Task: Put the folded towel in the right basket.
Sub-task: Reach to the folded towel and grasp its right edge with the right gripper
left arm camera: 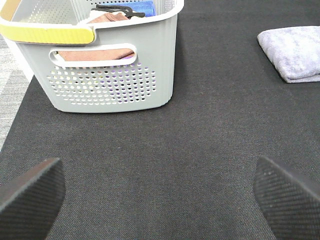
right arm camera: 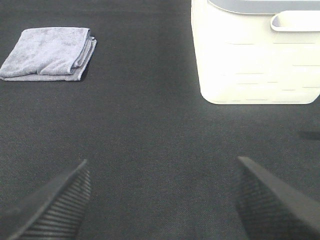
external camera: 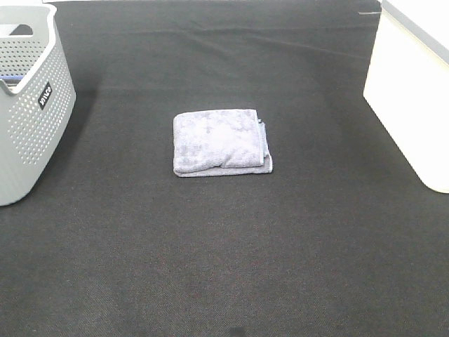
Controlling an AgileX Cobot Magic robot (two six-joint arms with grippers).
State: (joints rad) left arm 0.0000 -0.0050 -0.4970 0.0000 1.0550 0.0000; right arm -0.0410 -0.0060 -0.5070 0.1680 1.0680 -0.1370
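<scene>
A folded lavender-grey towel (external camera: pixel 221 141) lies flat on the dark mat at the middle of the table. It also shows in the left wrist view (left arm camera: pixel 295 51) and in the right wrist view (right arm camera: pixel 48 52). The right basket (external camera: pixel 414 91), white with solid walls, stands at the right edge; the right wrist view shows its wall (right arm camera: pixel 255 60) and handle hole. My left gripper (left arm camera: pixel 160 192) is open and empty, well short of the towel. My right gripper (right arm camera: pixel 162 200) is open and empty, with the towel and the basket both ahead of it. Neither gripper shows in the exterior high view.
A grey perforated basket (external camera: pixel 28 105) stands at the left edge; in the left wrist view (left arm camera: pixel 115 75) it holds folded brown and blue cloths and has a yellow rim strip. The dark mat (external camera: pixel 224 267) covers the table.
</scene>
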